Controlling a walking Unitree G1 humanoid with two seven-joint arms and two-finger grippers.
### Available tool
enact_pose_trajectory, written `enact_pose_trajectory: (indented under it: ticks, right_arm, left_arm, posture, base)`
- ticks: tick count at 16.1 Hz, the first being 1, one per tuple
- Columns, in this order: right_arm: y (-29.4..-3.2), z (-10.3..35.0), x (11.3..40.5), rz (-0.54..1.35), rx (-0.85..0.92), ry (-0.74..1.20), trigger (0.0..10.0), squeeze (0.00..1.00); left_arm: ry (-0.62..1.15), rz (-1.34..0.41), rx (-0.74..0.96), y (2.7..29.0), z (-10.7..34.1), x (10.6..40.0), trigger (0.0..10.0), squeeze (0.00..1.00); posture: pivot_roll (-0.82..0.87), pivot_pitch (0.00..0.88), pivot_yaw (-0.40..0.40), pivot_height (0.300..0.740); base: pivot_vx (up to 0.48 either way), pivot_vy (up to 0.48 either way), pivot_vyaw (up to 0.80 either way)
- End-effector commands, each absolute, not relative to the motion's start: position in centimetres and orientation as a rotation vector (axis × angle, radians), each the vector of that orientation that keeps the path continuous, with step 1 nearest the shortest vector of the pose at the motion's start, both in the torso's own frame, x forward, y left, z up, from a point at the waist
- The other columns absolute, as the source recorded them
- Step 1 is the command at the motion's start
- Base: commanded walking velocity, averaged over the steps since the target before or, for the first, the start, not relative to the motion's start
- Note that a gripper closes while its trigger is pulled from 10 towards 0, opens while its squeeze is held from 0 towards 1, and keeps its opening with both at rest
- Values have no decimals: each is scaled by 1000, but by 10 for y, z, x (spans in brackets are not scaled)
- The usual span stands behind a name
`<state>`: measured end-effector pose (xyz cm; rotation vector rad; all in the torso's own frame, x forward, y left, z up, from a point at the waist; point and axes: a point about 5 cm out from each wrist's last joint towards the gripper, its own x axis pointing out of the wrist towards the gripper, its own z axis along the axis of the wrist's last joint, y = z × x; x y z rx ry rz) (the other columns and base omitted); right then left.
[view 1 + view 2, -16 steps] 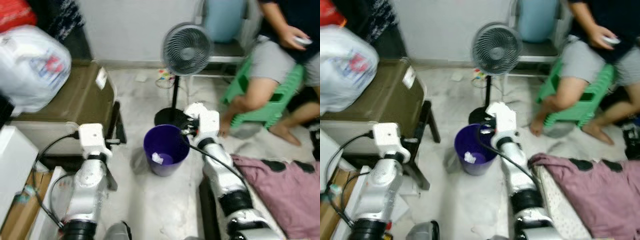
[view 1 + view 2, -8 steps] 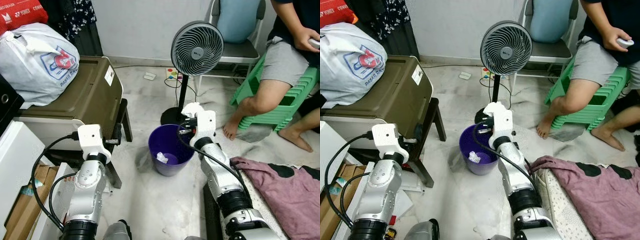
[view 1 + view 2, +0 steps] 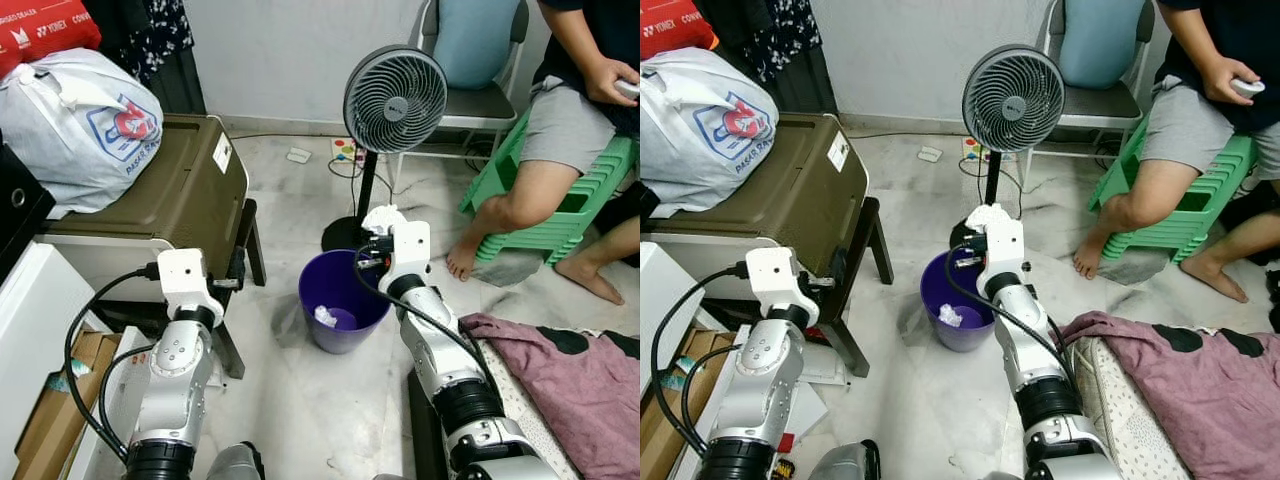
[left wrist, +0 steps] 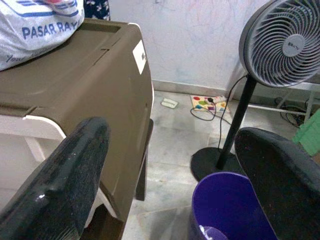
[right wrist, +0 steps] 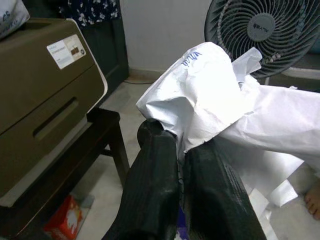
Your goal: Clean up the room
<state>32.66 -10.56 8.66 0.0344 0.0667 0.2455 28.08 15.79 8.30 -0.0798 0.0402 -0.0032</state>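
While crumpled white paper (image 5: 210, 95) is clamped between its two black fingers (image 5: 155, 185), the right gripper (image 3: 372, 250) is held over the far rim of the purple bin (image 3: 345, 312), just in front of the fan base (image 3: 345, 236). One more white scrap (image 3: 325, 316) is seen lying inside the bin on its bottom. The bin is set on the pale floor (image 3: 300, 400) between the two arms, near the leg of the dark stand (image 3: 250, 240) under the brown storage box.

The left gripper (image 4: 175, 165) is held at the left of the bin, beside the storage box's stand; its fingers (image 4: 65, 180) are spread wide apart with nothing between them.

A white bag (image 3: 80, 125) is rested on the storage box. A standing fan (image 3: 394, 98) is placed behind the bin. At the right, a person (image 3: 570, 110) is seated on a green stool (image 3: 560, 215), and a pink cloth (image 3: 580, 380) is spread at the lower right.
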Motion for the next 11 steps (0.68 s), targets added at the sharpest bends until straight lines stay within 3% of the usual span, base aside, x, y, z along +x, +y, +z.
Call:
enact_pose_trajectory:
  ticks: [1, 11]
  right_arm:
    - [-107, 87, 327, 245, 41, 62, 10000, 0]
    - [-108, 89, 328, 240, 62, 55, 10000, 0]
  left_arm:
    - [28, -13, -77, 158, 85, 281, 10000, 0]
    - [26, -13, -83, 159, 86, 281, 10000, 0]
  posture:
    - [-17, 61, -29, 740]
    - [-17, 66, -28, 740]
  base:
    - [285, 0, 0]
    - [344, 0, 0]
